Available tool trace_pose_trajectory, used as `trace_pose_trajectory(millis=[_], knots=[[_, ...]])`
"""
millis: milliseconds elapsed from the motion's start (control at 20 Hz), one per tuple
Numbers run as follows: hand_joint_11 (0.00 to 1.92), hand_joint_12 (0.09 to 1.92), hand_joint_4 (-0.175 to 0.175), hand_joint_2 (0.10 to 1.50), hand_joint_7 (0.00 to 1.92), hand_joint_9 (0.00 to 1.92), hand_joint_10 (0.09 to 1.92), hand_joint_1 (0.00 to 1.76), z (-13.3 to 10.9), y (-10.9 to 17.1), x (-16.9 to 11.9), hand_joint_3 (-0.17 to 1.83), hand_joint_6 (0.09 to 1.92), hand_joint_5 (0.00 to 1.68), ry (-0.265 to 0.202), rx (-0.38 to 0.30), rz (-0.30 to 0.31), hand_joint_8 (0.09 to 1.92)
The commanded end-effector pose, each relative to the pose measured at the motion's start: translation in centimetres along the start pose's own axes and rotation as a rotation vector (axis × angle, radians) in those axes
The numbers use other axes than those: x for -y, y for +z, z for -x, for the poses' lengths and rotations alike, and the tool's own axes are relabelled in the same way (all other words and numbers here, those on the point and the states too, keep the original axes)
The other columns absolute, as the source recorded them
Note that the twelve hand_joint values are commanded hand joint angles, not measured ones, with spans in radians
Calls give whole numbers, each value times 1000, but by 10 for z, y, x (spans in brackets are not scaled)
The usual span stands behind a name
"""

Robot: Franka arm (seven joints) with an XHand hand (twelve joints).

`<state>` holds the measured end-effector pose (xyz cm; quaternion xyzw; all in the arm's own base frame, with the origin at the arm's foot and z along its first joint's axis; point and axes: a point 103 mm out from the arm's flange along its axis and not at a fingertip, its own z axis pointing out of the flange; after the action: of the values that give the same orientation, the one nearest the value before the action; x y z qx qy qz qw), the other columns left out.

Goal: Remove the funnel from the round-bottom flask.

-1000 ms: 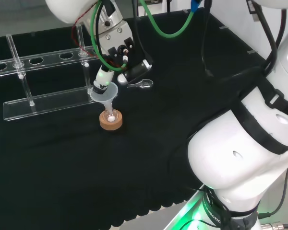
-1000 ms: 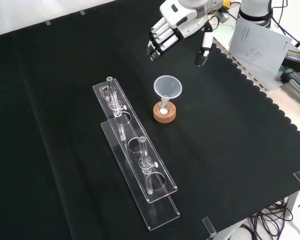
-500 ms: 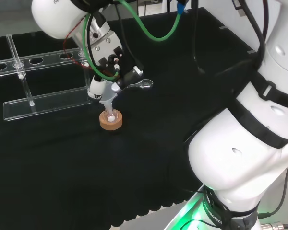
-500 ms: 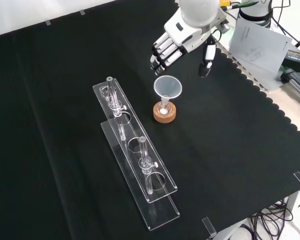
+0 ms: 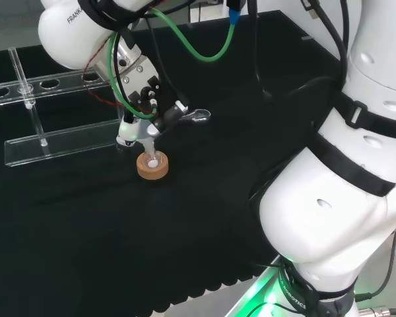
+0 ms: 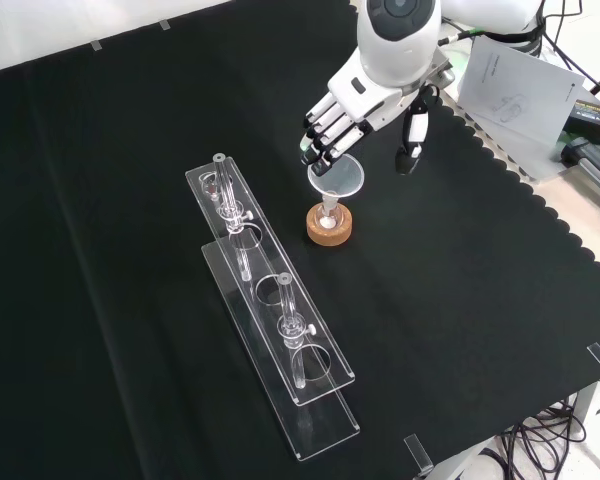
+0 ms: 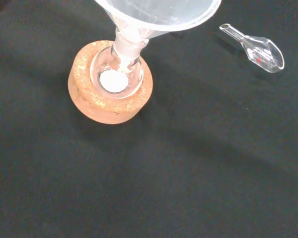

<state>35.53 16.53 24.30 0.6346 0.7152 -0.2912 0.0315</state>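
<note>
the funnel [image 6: 336,177] stood in the neck of the round-bottom flask [image 7: 120,74], and the flask sat upright in a cork ring [image 6: 329,222] on the black tabletop [image 6: 130,330], just beside the clear rack [image 6: 270,320] in the front view. a little white matter lay at the bottom of the flask, as the wrist view showed.

the robot hand [image 6: 365,90] hung above the funnel's far rim. its fingers [image 6: 320,140] were relaxed and spread, with the tips at the rim on the front view's left and the thumb [image 6: 410,135] well apart on the right. it grasped nothing. whether the tips touched the rim could not be told.

step in hand, as judged: bringing fingers and thumb to either side of the funnel cone before closing.

- centre the cone between fingers and thumb — a one-sided contact would likely tip the funnel and drag the flask over in its ring.
- close on the cone wall below the rim, where the taper would probably give a surer seat.
- lift straight along the stem's axis; the stem sat inside the neck, so a sideways pull could lift the flask with it.

a small glass scoop [image 7: 254,48] lay apart on the cloth — best avoided.
</note>
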Motion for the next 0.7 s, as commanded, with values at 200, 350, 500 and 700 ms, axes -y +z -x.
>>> trace_pose_trajectory(millis=[200,350,500,700], knots=[[144,1520,8,696,0,0,808,609,-6,9,-13,200,87,72,-1,27,0,249],[142,1520,8,697,0,0,808,610,-6,13,-18,200,87,72,-3,30,-11,245],[140,1520,8,698,0,0,808,610,-7,16,-23,199,87,71,-9,28,-16,242],[139,1520,7,699,0,0,808,609,-9,15,-24,198,87,71,-12,40,-8,239]])
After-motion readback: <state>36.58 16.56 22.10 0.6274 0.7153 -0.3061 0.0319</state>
